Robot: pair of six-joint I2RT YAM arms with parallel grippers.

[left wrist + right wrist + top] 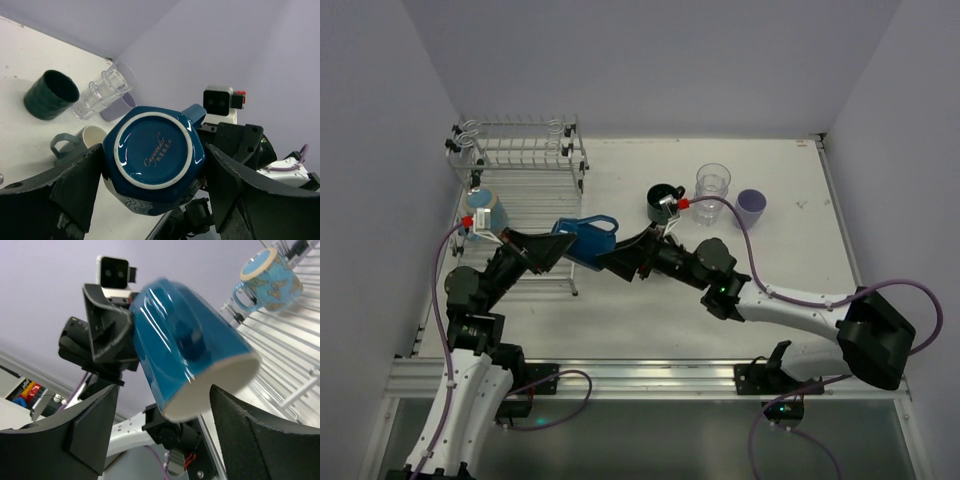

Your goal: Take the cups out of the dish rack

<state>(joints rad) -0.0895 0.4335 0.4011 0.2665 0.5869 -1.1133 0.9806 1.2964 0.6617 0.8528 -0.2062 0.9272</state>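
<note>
My left gripper (558, 248) is shut on a dark blue mug (586, 238) and holds it on its side in the air, just right of the dish rack (535, 165). In the left wrist view the mug's base (152, 155) fills the gap between my left gripper (152, 167) fingers. My right gripper (612, 258) is open, its fingers spread either side of the mug's rim (210, 385) without touching. A light blue mug (485, 210) sits on the rack and also shows in the right wrist view (270, 275).
On the table at the right stand a dark green mug (665, 203), a glass tumbler (712, 185) and a lavender cup (752, 208). A grey mug (75, 142) lies near them. A metal rail (640, 375) runs along the near edge.
</note>
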